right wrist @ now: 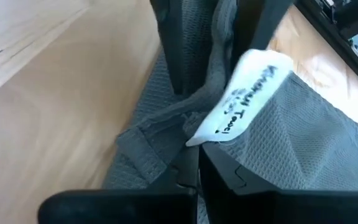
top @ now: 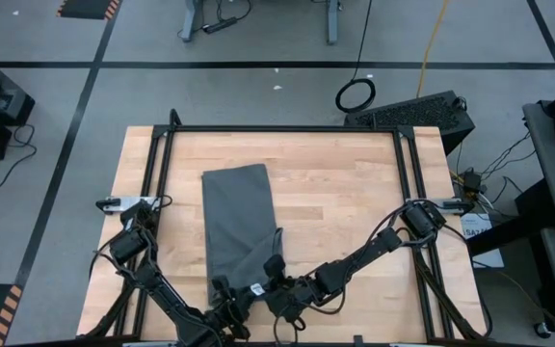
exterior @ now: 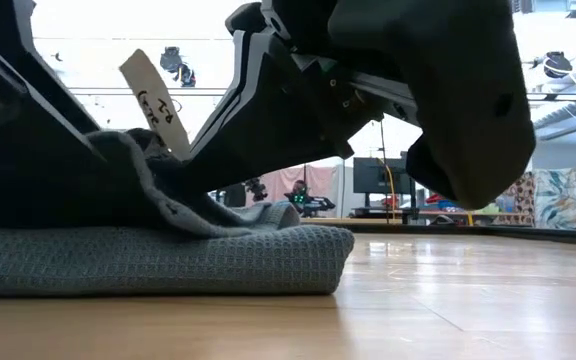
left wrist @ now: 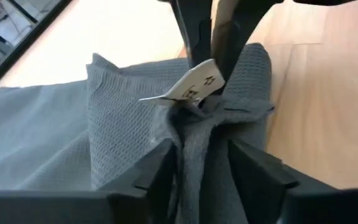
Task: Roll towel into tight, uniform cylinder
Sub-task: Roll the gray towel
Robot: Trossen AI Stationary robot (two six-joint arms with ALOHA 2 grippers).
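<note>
We see towel point(top: 239, 226) flat on surface point(top: 345, 207), long axis 12-to-6, white tag point(top: 255, 289) at 6 end. Right end effector point(right wrist: 194, 158) pinched shut on bunched hem beside tag. Left end effector point(left wrist: 201, 165) half open, straddling same bunch.

The towel's point(top: 238, 217) near end lies hidden beneath both arms in the high view.

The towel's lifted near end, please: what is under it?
Under the towel's raised end, flat layers lie on the table. Both arms hide whatever is behind the bunch.
</note>
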